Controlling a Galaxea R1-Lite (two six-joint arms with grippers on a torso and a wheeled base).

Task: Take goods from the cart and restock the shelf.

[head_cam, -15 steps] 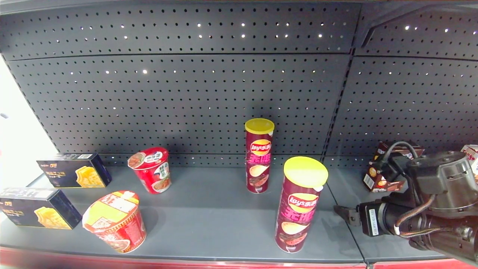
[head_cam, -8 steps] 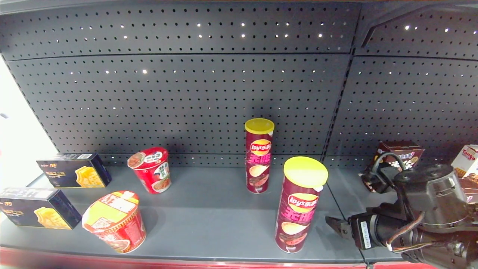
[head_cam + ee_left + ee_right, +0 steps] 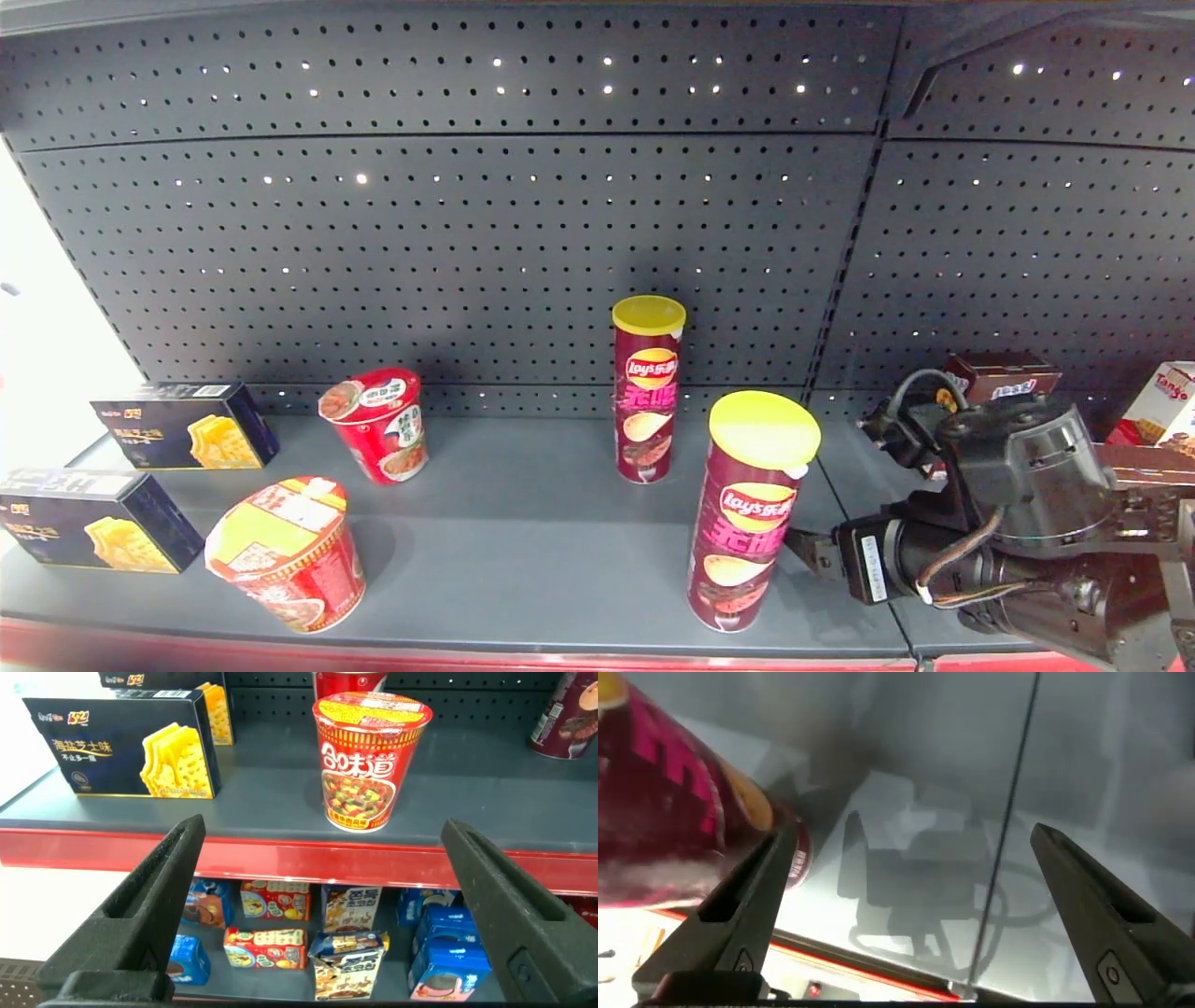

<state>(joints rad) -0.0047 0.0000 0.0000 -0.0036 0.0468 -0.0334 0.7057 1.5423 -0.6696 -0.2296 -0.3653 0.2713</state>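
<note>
Two maroon chip cans with yellow lids stand on the grey shelf (image 3: 523, 523): the front can (image 3: 752, 513) and the back can (image 3: 647, 387). My right gripper (image 3: 810, 553) sits low over the shelf just right of the front can. In the right wrist view the right gripper (image 3: 912, 840) is open with nothing between its fingers, and the front can (image 3: 673, 812) lies just outside one finger (image 3: 752, 905). My left gripper (image 3: 324, 826) is open in front of the shelf's red edge (image 3: 308, 854), facing a red cup noodle (image 3: 369, 761).
On the shelf's left stand two cup noodles (image 3: 289, 551) (image 3: 378, 434) and two dark cracker boxes (image 3: 187, 425) (image 3: 89, 518). A brown box (image 3: 1004, 373) and a white box (image 3: 1162, 401) are at the far right. Packaged goods (image 3: 308, 943) fill the lower shelf.
My right arm has moved left along the shelf, bringing its gripper close to the front chip can and uncovering the boxes at the far right. The goods have not moved.
</note>
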